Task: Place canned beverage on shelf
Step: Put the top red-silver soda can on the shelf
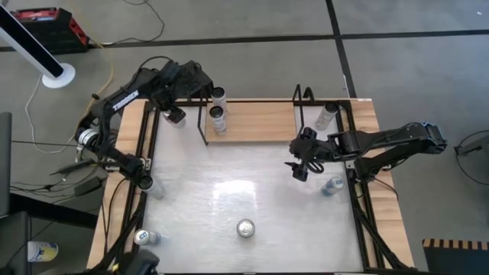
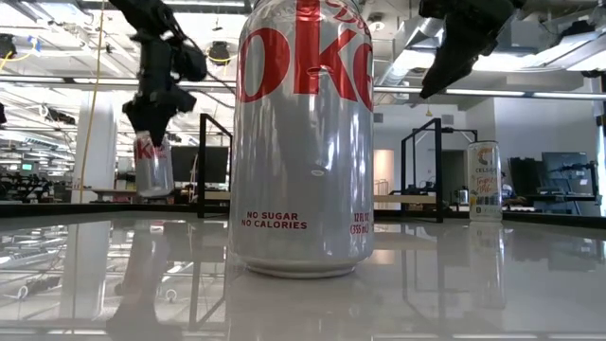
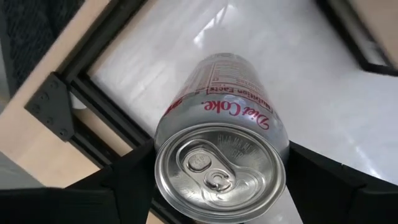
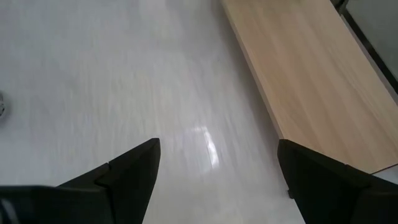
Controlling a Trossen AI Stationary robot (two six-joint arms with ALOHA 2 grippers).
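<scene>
"Silver with red lettering, that held can (image 3: 221, 155). Does the left tool (image 1: 175, 115) have it properly?"

"It does. The fingers are closed on its sides, and the low view shows it hanging clear of the worktop (image 1: 229, 176). It sits at the far left, just left of the shelf (image 1: 260, 122) and not yet over the board."

"So how far along is the job?"

"Partway, by the look of it. One can (image 1: 219, 95) stands at the shelf's far left corner and a second can (image 1: 218, 118) just near of it. The rest of the board is bare, so there is room for more. The held one has yet to be carried across and set down."

"And the right tool (image 4: 217, 168)?"

"Its jaws are wide apart with nothing between them. It hovers over the worktop just near of the shelf's right end, waiting."

"Anything legible?"

"The held can reads 'Diet Coke' in red script below its rim. The middle can (image 2: 303, 142), alone toward the near edge of the worktop, shows large red letters cut off at 'oke', and small red print: 'NO SUGAR, NO CALORIES'. That one probably goes up later — a guess only."
</scene>
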